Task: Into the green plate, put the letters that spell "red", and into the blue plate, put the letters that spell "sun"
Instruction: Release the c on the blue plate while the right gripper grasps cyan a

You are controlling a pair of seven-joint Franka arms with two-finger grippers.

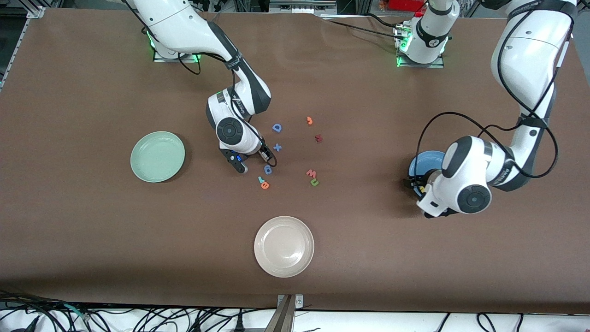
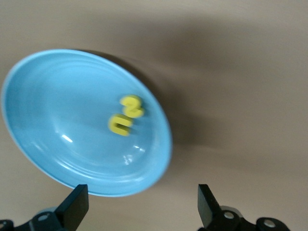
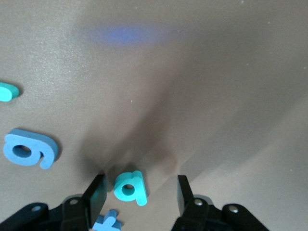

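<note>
Two of "sun" delivered; "red" not yet begun.
Left gripper (image 2: 139,207), jaws open and empty, hangs over the round blue plate (image 2: 43,91) holding the yellow foam "s" (image 2: 132,106) and yellow arch letter (image 2: 120,124). Right gripper (image 3: 137,195), jaws parted, straddles the teal looped foam "d" (image 3: 130,186) on the table; the pale green plate (image 1: 157,156) is empty, and the green arch letter (image 1: 314,182), orange "e" (image 1: 265,185) and teal "r" (image 1: 260,180) lie loose.

This is a robotics lab, not a home or a shop. Two white robot arms (image 1: 221,87) are bolted by lit base plates (image 1: 419,60) to a table (image 1: 92,221) covered in plain brown sheet, with loose black cables (image 1: 138,318) bundled along its edge and metal framing (image 1: 288,313) at its rim. Foam letters (image 1: 276,147) and plastic plates (image 1: 284,246) lie spread as test props across the table.
</note>
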